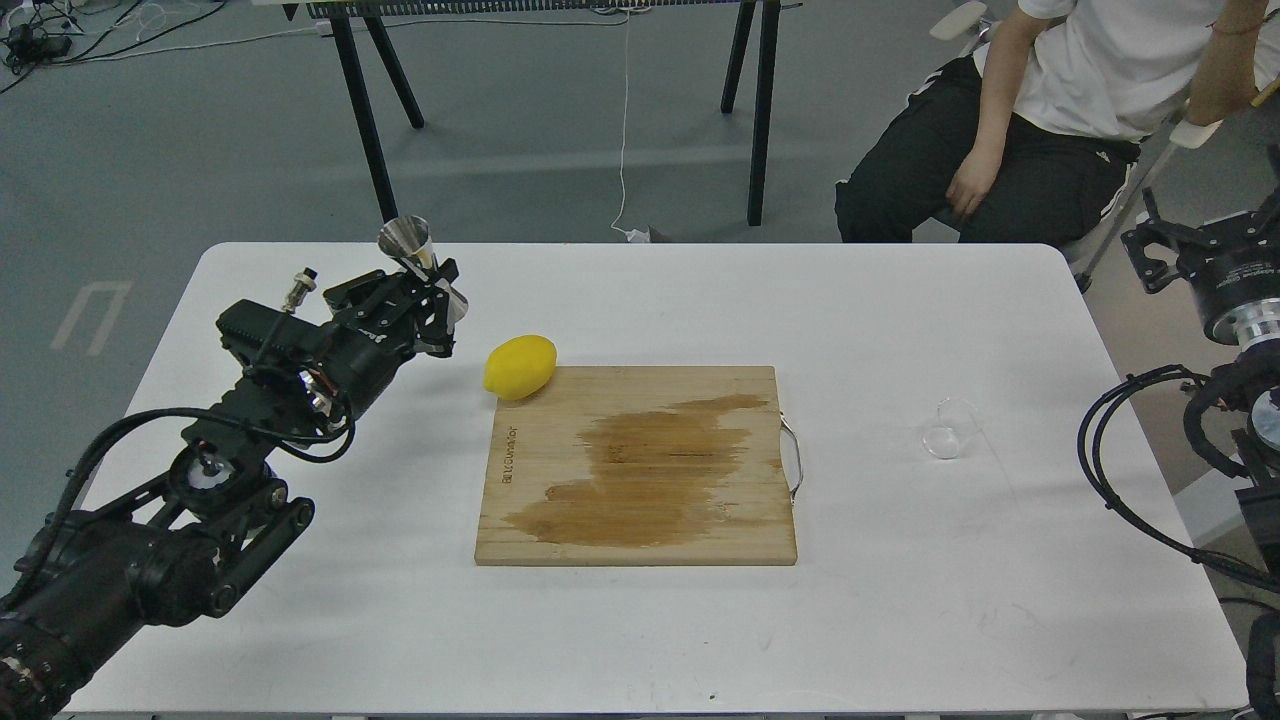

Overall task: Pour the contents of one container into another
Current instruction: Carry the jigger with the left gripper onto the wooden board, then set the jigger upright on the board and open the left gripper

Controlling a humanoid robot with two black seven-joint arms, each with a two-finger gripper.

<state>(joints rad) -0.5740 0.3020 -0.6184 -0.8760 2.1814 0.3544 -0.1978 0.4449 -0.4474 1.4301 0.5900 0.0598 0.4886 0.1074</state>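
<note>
The shiny steel hourglass jigger is lifted off the table at the back left and tilted, its upper cone leaning left. My left gripper is shut on its narrow waist. The small clear glass cup stands by itself on the white table, to the right of the cutting board. My right gripper hovers past the table's right edge, well above and right of the cup, open with nothing between its fingers.
A yellow lemon lies at the back left corner of a wooden cutting board with a wet stain and a metal handle on its right side. A seated person is behind the table's back right.
</note>
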